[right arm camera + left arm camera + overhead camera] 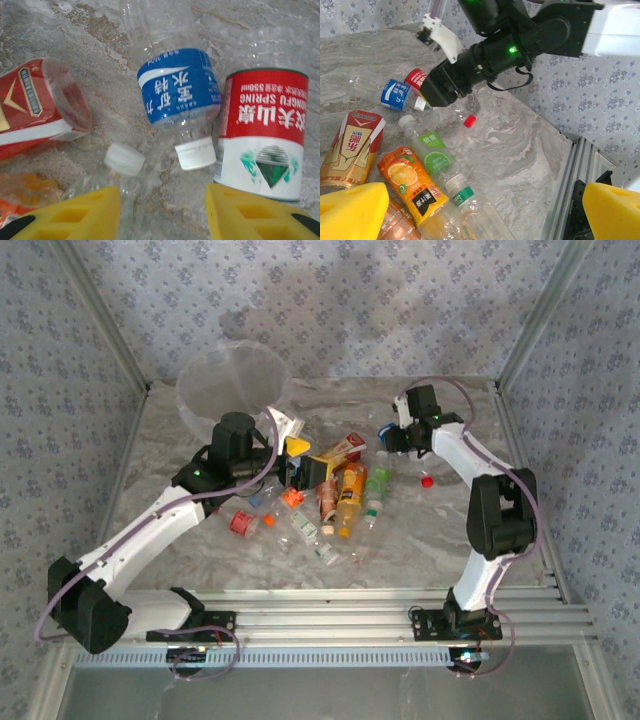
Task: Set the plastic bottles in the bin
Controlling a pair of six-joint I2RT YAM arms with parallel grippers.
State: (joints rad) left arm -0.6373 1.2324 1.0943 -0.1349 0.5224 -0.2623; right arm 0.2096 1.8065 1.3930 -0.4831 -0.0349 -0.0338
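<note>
Plastic bottles (pixel 335 500): lying in a loose heap at the middle of the table, between the two arms, all outside the bin.
Blue-labelled bottle (pixel 180 92): clear, on its side at the far right edge of the heap, with its white cap towards the right gripper.
Red-labelled bottle (pixel 265 130): clear, with a red and white label, lying just beside the blue-labelled bottle.
Orange juice bottle (pixel 412 182): on its side, pressed against the lime-labelled bottle (pixel 432 152). The red and gold bottle (pixel 350 145) lies at its other side.
Bin (pixel 232 380): upright at the far left of the table, mouth open. The left arm's wrist overlaps its near rim in the top view.
Right gripper (pixel 162 195): low over the blue-labelled bottle. Its yellow fingers are partly spread with bare table between the tips, pinching nothing. The white cap lies just ahead of them.
Left gripper (pixel 485 192): above the heap's left edge, on the bin's side. Its yellow fingers are spread wide and hold nothing.
Red cap (pixel 428 481): on the neck of a clear bottle, near the right arm.
Table (pixel 420 540): grey marbled top.
</note>
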